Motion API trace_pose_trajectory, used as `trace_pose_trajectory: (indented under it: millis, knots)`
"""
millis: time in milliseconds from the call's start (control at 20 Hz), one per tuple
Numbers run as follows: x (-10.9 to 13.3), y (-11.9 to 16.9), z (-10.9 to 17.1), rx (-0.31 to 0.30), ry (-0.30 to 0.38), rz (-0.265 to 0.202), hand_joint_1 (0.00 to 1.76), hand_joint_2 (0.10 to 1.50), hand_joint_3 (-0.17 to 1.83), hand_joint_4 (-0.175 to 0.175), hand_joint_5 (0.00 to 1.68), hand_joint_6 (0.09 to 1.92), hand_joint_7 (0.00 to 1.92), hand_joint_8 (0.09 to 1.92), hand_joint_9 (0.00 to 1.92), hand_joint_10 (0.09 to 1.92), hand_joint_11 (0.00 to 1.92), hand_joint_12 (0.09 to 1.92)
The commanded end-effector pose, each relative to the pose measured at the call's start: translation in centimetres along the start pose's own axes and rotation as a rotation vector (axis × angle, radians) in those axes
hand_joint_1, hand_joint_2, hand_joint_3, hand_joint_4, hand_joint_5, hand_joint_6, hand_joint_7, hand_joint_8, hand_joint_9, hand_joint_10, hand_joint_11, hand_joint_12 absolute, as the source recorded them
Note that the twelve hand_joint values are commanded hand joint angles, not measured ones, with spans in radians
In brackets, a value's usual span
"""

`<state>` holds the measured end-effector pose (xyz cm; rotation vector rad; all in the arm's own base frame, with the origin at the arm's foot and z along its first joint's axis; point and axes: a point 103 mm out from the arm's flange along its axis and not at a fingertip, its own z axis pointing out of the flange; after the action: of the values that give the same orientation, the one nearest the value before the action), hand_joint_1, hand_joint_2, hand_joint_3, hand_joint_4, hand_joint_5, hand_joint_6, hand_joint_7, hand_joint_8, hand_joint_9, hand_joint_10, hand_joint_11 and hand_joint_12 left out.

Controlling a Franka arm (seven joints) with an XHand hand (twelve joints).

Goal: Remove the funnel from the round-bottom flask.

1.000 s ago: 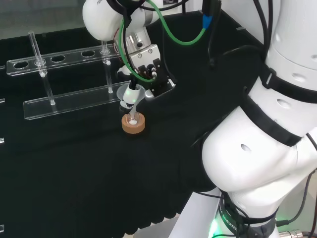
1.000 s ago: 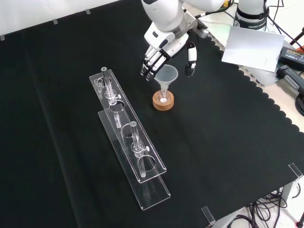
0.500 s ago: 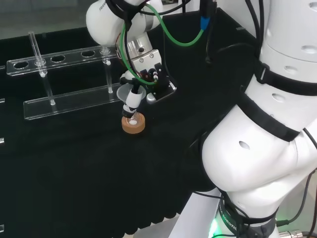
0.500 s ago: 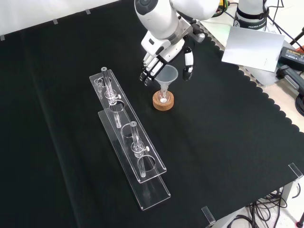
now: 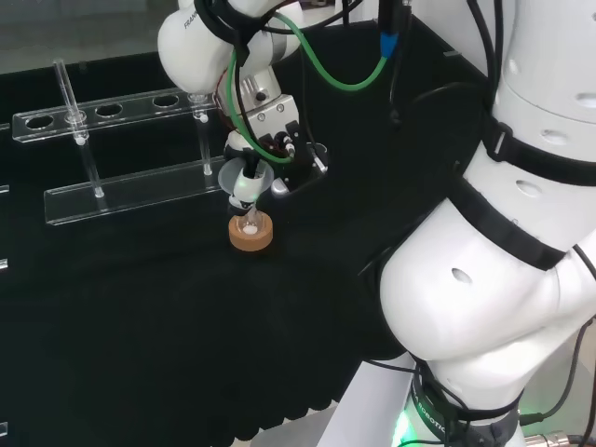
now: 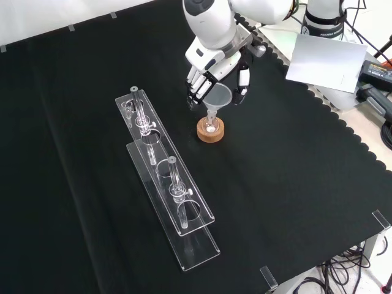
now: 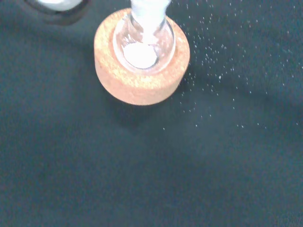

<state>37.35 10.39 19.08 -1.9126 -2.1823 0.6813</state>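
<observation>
Near the middle of the black cloth (image 6: 294, 184), a small round-bottom flask (image 7: 144, 45) was seated in a cork ring stand (image 6: 210, 130), with a bit of white stuff seen at its bottom in the wrist view. A clear funnel (image 6: 217, 96) was stuck in the flask's neck, its wide mouth up.

The hand (image 6: 215, 67) was parked right above and around the funnel's mouth in the front view: fingers (image 6: 195, 92) were hung down on the left of the rim, the thumb (image 6: 243, 79) on the right, so the cone was bracketed between them. They were still spread open around the rim, not yet pinching it, and actual contact couldn't be made out for sure. From the head view the funnel (image 5: 244, 177) was tucked directly under the hand (image 5: 275, 140).

A clear acrylic test-tube rack (image 6: 168, 184) was laid out left of the flask in the front view, well apart from it.
</observation>
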Motion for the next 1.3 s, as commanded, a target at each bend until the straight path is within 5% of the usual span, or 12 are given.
trace_pose_trajectory:
  millis: [50, 300, 600, 1300]
  knots:
    - [-0.3, -0.5, -1.2, -0.092, -0.09, 0.027, 0.79, 0.77, 0.46, -0.021, 0.48, 0.09, 0.37, 0.67, 0.72, 0.55, 0.61, 1.28]
    - [-0.5, -0.9, -2.0, -0.063, -0.096, 0.036, 0.8, 0.79, 0.47, 0.03, 0.75, 0.35, 0.46, 0.65, 0.8, 0.48, 0.65, 1.23]
    - [-0.7, -2.1, -3.7, -0.082, -0.09, 0.043, 0.8, 0.8, 0.47, 0.031, 0.73, 0.53, 0.47, 0.66, 0.82, 0.46, 0.68, 1.21]
    - [-1.4, -5.0, -9.0, -0.138, -0.084, 0.077, 0.79, 0.8, 0.47, 0.033, 0.71, 0.59, 0.45, 0.66, 0.81, 0.46, 0.66, 1.22]
